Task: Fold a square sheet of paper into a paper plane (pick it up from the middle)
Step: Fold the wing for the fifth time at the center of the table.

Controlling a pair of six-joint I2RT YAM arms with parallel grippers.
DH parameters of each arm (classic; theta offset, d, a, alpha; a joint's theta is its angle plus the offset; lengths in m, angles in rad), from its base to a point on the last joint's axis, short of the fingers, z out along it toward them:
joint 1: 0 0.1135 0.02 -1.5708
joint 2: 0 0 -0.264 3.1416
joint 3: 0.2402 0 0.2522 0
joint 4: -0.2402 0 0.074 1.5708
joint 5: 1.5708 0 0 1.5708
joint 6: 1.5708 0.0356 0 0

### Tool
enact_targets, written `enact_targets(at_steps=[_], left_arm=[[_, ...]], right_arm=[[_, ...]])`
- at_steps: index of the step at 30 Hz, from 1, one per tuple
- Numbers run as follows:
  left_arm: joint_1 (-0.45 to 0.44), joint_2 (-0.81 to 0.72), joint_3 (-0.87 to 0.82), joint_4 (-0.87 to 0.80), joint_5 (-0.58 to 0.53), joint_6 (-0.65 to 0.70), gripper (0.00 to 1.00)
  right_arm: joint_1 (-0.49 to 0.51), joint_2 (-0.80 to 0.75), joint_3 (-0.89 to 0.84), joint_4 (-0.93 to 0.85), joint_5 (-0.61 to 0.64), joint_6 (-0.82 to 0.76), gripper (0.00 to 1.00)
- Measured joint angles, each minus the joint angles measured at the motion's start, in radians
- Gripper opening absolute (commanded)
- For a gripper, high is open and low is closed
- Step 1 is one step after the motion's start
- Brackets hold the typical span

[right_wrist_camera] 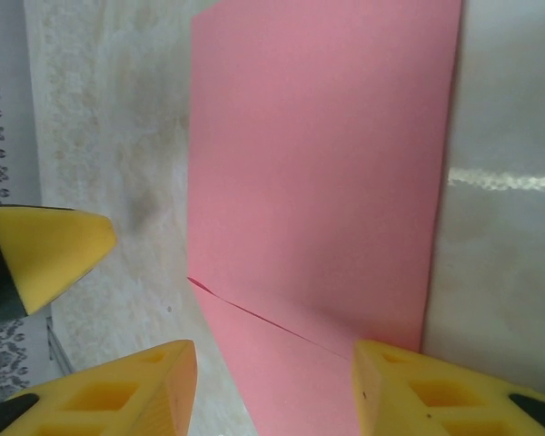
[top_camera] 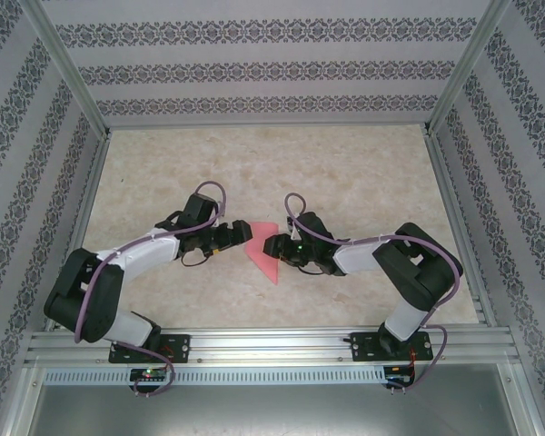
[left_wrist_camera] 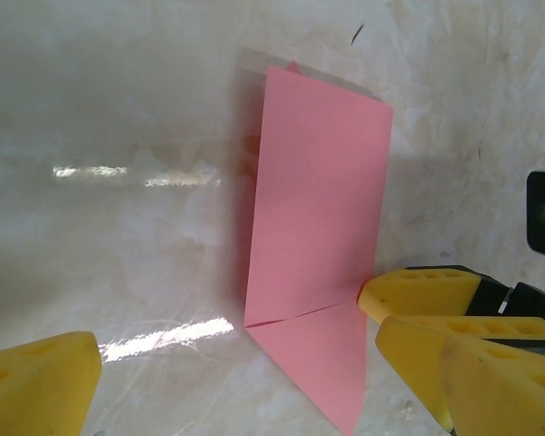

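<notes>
The square sheet of paper (top_camera: 262, 247) lies flat on the table between my two grippers. It is pink and folded into a narrow strip with one slanted end flap (left_wrist_camera: 322, 359). My left gripper (top_camera: 240, 234) is open wide, and its fingers straddle the paper's flap end (left_wrist_camera: 239, 350) without touching it. My right gripper (top_camera: 275, 245) is open about half way over the same end (right_wrist_camera: 272, 354). One of its fingers (right_wrist_camera: 418, 391) rests on the sheet's edge (left_wrist_camera: 418, 289), beside the crease. The sheet (right_wrist_camera: 318, 163) stretches away from the right wrist camera.
The marble-patterned table (top_camera: 345, 173) is fenced by aluminium rails (top_camera: 272, 345) and patterned walls. A tip of the left gripper's finger (right_wrist_camera: 50, 250) shows to the left of the paper in the right wrist view.
</notes>
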Motion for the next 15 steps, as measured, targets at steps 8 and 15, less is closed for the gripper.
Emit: enact_targets(at_steps=[8, 15], left_arm=[[-0.006, 0.091, 0.019, 0.020, 0.058, -0.045, 0.73], [-0.037, 0.164, 0.037, 0.065, 0.097, -0.101, 0.62]], right_arm=[[-0.006, 0.000, -0.037, 0.078, -0.006, 0.019, 0.48], [-0.006, 0.003, -0.044, 0.095, -0.005, 0.026, 0.48]])
